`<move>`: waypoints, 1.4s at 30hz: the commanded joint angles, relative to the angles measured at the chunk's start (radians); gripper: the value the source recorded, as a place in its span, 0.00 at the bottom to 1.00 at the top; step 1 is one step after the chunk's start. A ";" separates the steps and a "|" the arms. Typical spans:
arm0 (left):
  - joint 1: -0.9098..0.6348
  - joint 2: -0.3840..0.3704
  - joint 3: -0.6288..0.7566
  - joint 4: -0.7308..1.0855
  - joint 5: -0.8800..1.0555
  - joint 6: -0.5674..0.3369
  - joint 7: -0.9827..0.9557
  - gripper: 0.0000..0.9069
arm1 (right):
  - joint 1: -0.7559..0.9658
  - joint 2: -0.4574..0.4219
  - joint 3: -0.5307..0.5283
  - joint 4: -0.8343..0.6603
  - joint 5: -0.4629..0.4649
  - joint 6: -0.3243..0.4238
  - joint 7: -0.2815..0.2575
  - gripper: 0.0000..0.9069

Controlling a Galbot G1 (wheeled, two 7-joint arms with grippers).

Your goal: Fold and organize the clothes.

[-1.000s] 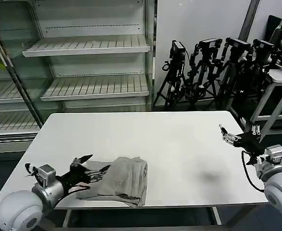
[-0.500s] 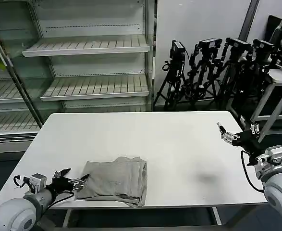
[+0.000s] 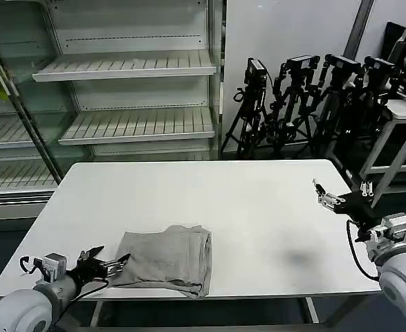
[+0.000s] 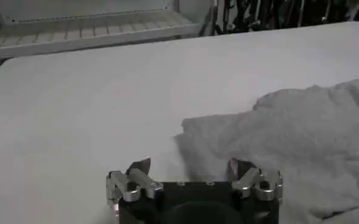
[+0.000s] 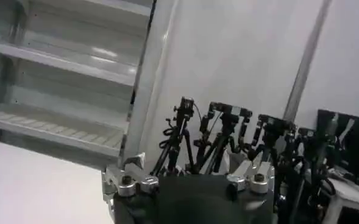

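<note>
Folded grey shirt [image 3: 167, 259] lies on the white table [image 3: 244, 207], near the front edge, left of centre. Left gripper [image 3: 106, 263] sits low at the table's front-left corner, just beside the shirt's left edge, fingers spread apart with nothing between them; in the left wrist view the shirt [image 4: 301, 140] lies just ahead of the left gripper [image 4: 194, 176]. Right gripper [image 3: 325, 194] hovers over the table's right edge, well apart from the shirt, fingers spread, empty. Shelves [image 3: 130, 90] and tripods [image 3: 306, 97] stand behind.
</note>
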 commanded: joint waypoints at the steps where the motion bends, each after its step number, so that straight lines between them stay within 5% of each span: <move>1: 0.014 -0.007 -0.006 -0.040 -0.023 0.001 -0.003 1.00 | -0.007 0.006 -0.001 0.000 -0.004 0.001 -0.001 1.00; 15: 0.038 -0.048 0.021 -0.024 -0.007 0.001 0.012 1.00 | -0.026 0.012 0.002 0.007 -0.009 0.003 -0.001 1.00; 16: 0.037 -0.050 0.023 -0.024 -0.005 0.001 0.013 0.83 | -0.028 0.012 0.003 0.008 -0.010 0.003 -0.001 1.00; 17: 0.036 -0.053 0.025 -0.024 -0.003 0.000 0.015 0.37 | -0.030 0.012 0.004 0.008 -0.010 0.003 -0.001 1.00; 20: 0.036 -0.057 0.027 -0.024 0.002 0.000 0.019 0.06 | -0.037 0.013 0.007 0.010 -0.011 0.003 0.000 1.00; 42: 0.025 -0.087 0.024 -0.036 0.036 -0.001 0.042 0.06 | -0.041 0.024 0.001 0.010 -0.018 0.006 -0.001 1.00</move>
